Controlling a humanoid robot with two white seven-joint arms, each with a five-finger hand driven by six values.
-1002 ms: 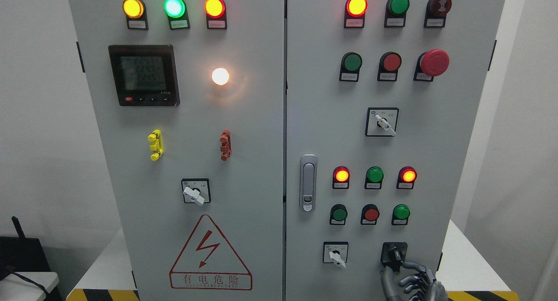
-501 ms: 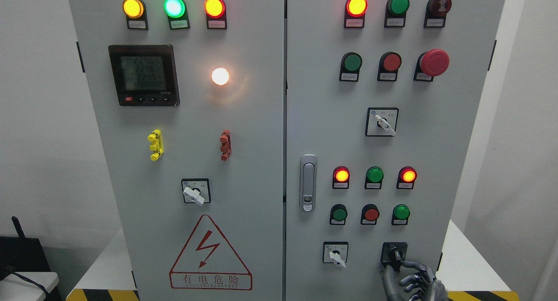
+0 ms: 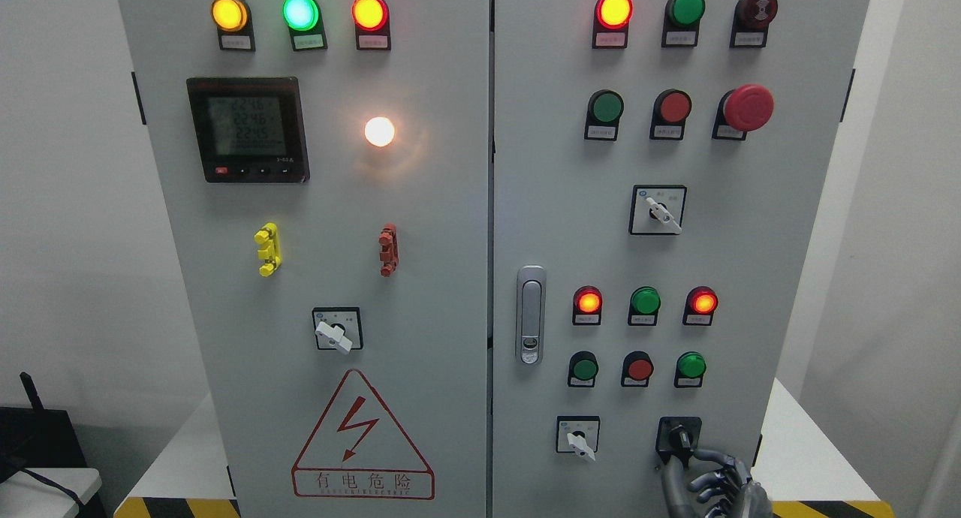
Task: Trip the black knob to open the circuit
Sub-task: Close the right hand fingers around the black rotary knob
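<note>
Left door: three lit lamps (image 3: 300, 12) along the top, yellow, green, red; meter (image 3: 248, 130) below them, display on; white lamp (image 3: 379, 131) glowing just to its right.
Mid left door: yellow clip (image 3: 268, 249) and red clip (image 3: 388, 250), well apart; white-handled switch (image 3: 338, 329) under them; warning triangle (image 3: 363, 437) at the bottom.
Door latch (image 3: 531, 314): on the right door, near the seam.
Right door: red mushroom button (image 3: 747, 107) upper right; white-handled switch (image 3: 658, 210) mid; two rows of three round lamps and buttons lower down.
Black knob (image 3: 679, 437): bottom right of the right door, in a black square plate, beside a small white-handled switch (image 3: 578, 435).
Right robot hand (image 3: 713, 486): comes up from the bottom edge; thumb and forefinger pinch the black knob, other fingers curled below.
Surface (image 3: 799, 447): white, under the cabinet.
</note>
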